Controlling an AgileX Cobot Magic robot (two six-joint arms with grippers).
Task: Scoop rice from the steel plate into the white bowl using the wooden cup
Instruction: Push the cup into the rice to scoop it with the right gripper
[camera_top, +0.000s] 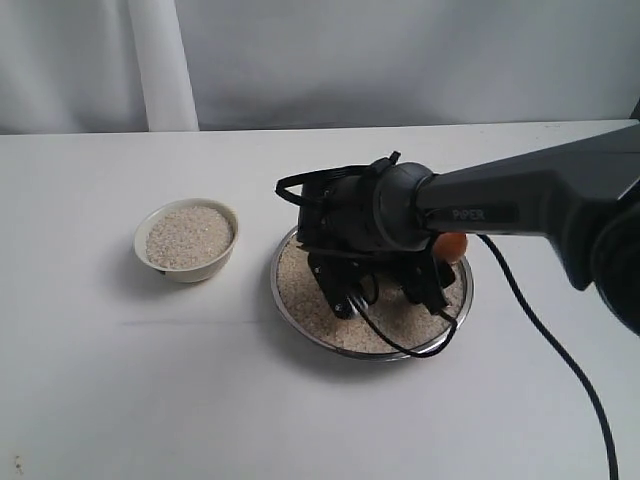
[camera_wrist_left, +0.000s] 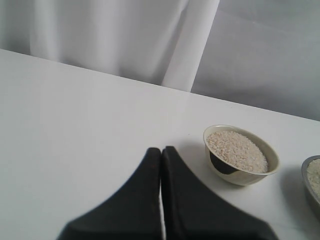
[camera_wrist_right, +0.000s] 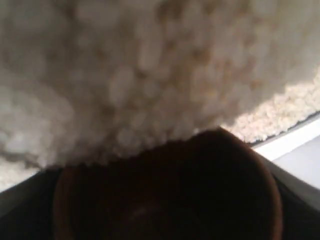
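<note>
Pale "PiPER" lettering (camera_top: 467, 214) on dark right arm (camera_top: 540, 195); no other text legible.

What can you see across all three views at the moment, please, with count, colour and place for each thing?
white bowl: one, cream-white, on the table left of the plate, full of rice
steel plate: one, shiny silver, mid-table under the right arm
rice: pale beige, a layer in the plate and a heap in the bowl
wooden cup: one, reddish-brown, down in the plate against the rice
table: one, white
curtain: pale grey, behind the table
cable: black, trailing from the right arm over the table
right arm: dark grey, reaching in from the right
right tool: black, gripping the cup
left tool: black, shut, over bare table near the bowl
</note>
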